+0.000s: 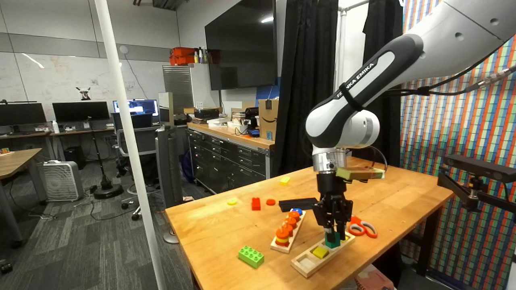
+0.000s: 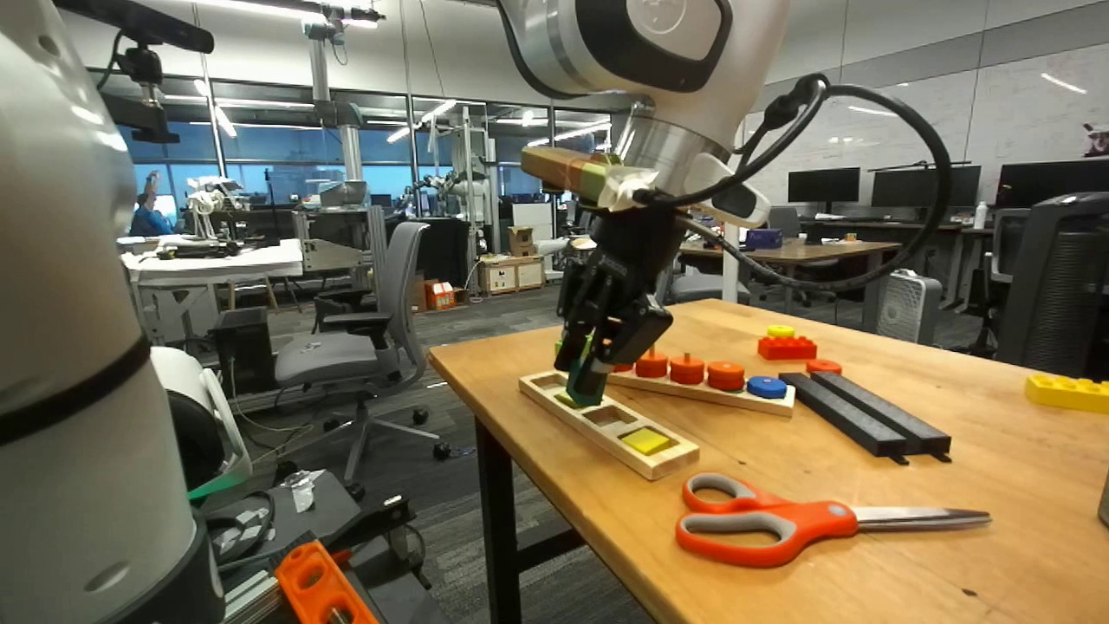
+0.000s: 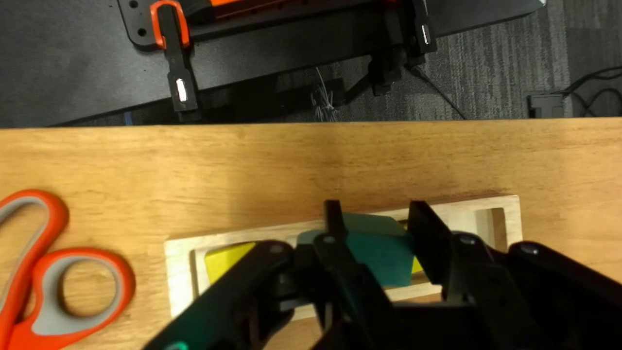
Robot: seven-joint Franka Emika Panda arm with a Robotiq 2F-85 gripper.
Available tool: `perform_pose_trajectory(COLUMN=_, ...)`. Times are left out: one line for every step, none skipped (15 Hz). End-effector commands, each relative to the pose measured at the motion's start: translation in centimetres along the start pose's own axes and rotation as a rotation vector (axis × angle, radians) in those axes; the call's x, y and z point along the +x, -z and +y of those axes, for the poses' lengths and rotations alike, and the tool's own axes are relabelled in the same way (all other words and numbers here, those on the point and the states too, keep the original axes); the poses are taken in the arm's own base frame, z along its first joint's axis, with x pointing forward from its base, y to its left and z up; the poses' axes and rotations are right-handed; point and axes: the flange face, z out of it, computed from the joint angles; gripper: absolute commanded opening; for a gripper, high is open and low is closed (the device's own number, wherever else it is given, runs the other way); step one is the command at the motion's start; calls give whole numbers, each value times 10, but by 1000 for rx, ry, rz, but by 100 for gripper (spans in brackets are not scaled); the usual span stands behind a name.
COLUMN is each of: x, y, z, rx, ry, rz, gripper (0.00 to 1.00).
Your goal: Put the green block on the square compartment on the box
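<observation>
table point(image 1: 217, 225): wood, visible grain, slight sheen
box point(image 3: 179, 277): bare wood, smooth, matt
green block point(image 3: 381, 257): smooth, fairly matt
gripper point(image 3: 376, 221): mostly matt, metal or plastic unclear
scissors point(image 2: 814, 523): smooth plastic handles, shiny metal blades
lime brick point(image 1: 251, 257): plastic, studded top
arm point(image 1: 451, 56): smooth hard shell, soft gloss
wrist ring point(image 1: 324, 161): bare shiny metal
far curtain point(image 1: 306, 100): matt cloth
far screen point(image 1: 242, 56): glossy, glass-like
floor point(image 1: 113, 249): rough matt carpet
</observation>
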Motion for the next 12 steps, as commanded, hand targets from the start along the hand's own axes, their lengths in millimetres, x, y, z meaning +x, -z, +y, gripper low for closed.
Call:
perform_pose_trajectory(x=14, y=2, z=5, rx=32, ry=11, rz=9, gripper=23)
perform_pose_trajectory(x=16, y=1, z=7, rx=33, ry=12, rz=7, gripper=23)
perform_pose_trajectory(x=17, y=0, z=8, rx=35, ry=12, rz=5, gripper=23)
perform_pose_trajectory(x=19, y=0, z=10, rx=36, ry=11, rz=4, gripper=23)
perform_pose_trajectory(x=21, y=0, z=11, rx=35, ry=8, rz=5, gripper=23)
perform_pose_trajectory(x=22, y=0, z=13, rx=35, ry=7, rz=5, gripper=23)
perform_pose_trajectory(x=24, y=0, z=14, rx=35, ry=5, rz=7, gripper=23)
perform_pose_trajectory(x=25, y=0, z=15, rx=35, ry=3, rz=7, gripper=23)
perform_pose_trajectory(x=27, y=0, z=17, rx=35, ry=1, rz=7, gripper=23)
perform_pose_trajectory(x=28, y=0, z=18, rx=35, ry=0, rz=6, gripper=23)
perform_pose_trajectory(x=29, y=0, z=18, rx=35, ry=-2, rz=6, gripper=23)
perform_pose_trajectory(x=30, y=0, z=19, rx=35, ry=-4, rz=5, gripper=23)
